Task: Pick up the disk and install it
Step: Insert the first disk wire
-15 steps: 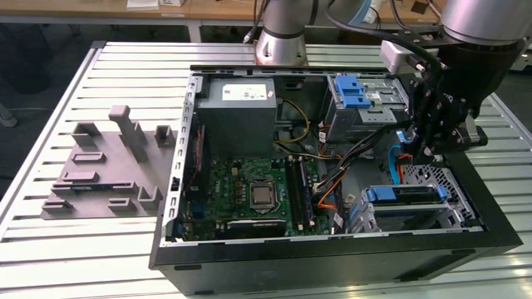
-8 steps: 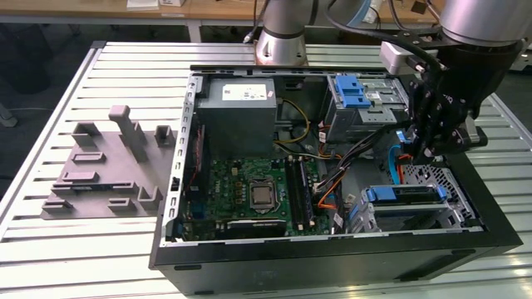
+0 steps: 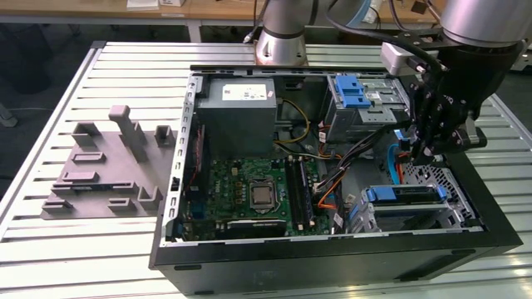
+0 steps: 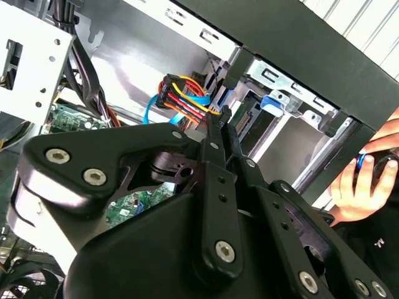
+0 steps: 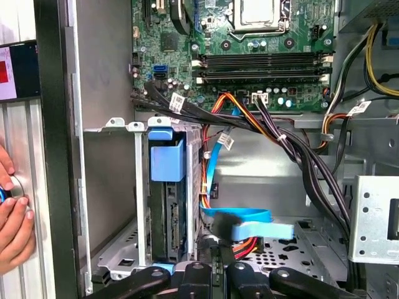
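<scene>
Disk (image 5: 167,205) sits on edge in the case's corner cage (image 3: 415,208), already slotted. Gripper (image 3: 425,152) hovers just above with fingers pinched on a cable.

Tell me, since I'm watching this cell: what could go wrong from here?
1. The gripper sits deep among loose wiring; the blue flat cable or the orange-and-red bundle could snag if the arm moves.
2. A person's hand rests just outside the case wall, close to the arm, so it could be struck.
</scene>
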Available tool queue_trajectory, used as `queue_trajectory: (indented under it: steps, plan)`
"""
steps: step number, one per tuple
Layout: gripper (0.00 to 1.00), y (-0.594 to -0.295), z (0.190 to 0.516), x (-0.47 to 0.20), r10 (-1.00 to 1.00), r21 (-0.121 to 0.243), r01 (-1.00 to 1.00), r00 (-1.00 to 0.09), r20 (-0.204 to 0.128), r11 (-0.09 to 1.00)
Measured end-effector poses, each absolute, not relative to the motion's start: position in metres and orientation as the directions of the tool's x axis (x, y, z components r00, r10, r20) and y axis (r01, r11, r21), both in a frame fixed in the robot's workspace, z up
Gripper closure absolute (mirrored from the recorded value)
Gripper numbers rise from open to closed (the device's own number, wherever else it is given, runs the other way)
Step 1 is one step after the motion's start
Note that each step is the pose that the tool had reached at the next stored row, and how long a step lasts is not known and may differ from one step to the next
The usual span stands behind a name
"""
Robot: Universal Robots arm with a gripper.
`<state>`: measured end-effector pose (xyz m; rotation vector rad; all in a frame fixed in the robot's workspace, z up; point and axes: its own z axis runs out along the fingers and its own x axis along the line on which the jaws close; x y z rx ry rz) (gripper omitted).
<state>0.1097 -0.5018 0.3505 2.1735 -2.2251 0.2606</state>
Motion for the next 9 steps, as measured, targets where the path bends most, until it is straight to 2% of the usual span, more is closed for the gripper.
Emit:
queue_trajectory:
  steps: [9]
  plan:
    - [0.84,-0.5087,0.3477,0.1118,-0.991,-0.085,-0.996,-0.028,0.128,0.017]
